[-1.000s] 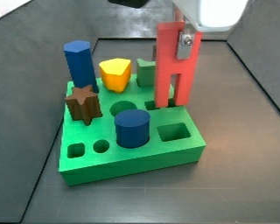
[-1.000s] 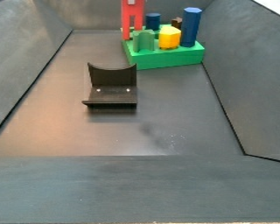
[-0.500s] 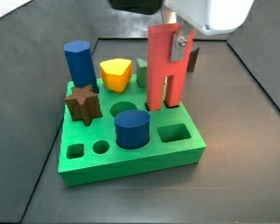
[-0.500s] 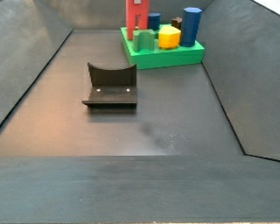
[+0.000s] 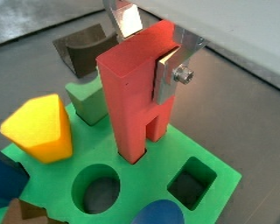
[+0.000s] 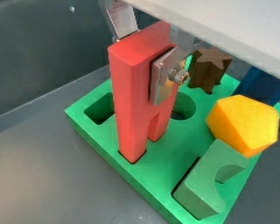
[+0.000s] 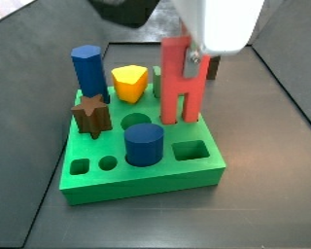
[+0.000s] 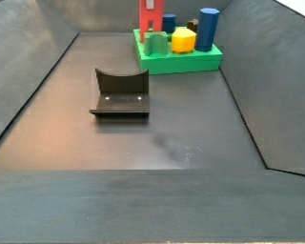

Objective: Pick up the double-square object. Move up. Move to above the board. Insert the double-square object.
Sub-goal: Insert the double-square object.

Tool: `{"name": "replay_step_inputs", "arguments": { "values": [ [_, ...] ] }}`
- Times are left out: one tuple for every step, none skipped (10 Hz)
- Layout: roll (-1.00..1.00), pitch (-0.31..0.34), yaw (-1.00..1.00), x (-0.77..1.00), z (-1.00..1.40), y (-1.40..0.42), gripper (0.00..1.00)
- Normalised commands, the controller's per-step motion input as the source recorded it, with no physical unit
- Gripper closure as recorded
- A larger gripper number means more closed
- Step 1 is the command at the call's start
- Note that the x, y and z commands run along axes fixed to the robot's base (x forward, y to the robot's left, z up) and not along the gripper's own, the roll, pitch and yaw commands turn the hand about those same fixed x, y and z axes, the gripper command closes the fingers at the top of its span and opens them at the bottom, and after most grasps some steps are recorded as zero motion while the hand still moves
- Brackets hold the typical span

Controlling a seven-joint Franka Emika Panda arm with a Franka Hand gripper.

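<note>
My gripper (image 5: pixel 145 54) is shut on the top of the double-square object (image 5: pixel 136 96), a tall red block of two bars. It stands upright with its feet down at the green board (image 5: pixel 219 180), at or in a hole near the middle of the board's right edge. The silver fingers (image 6: pixel 166 70) clamp its upper end in both wrist views. In a side view the red block (image 7: pixel 182 86) stands at the board's (image 7: pixel 145 178) far right part under the gripper (image 7: pixel 185 49). In the far side view it (image 8: pixel 148 17) rises from the board (image 8: pixel 181 61).
On the board stand a blue hexagonal column (image 7: pixel 86 70), a yellow piece (image 7: pixel 128 82), a brown star (image 7: pixel 92 115), a blue cylinder (image 7: pixel 144 143) and a small green block (image 6: pixel 213 178). Several holes are open. The dark fixture (image 8: pixel 119 93) stands mid-floor. Grey walls ring the floor.
The gripper and red block have moved left and down; the block's feet now sit lower at the board's top.
</note>
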Motion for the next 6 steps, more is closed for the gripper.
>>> {"name": "replay_step_inputs", "arguments": {
  "values": [
    [0.0, 0.027, -0.01, 0.19, -0.46, 0.0, 1.0],
    [0.0, 0.043, -0.02, 0.17, -0.36, 0.0, 1.0],
    [0.02, 0.003, 0.0, 0.06, -0.27, 0.0, 1.0],
    [0.03, 0.0, 0.08, 0.0, -0.16, 0.0, 1.0],
    [0.0, -0.009, 0.0, 0.0, 0.0, 0.0, 1.0],
    [0.0, 0.0, 0.0, 0.0, 0.0, 0.0, 1.0]
  ]
}}
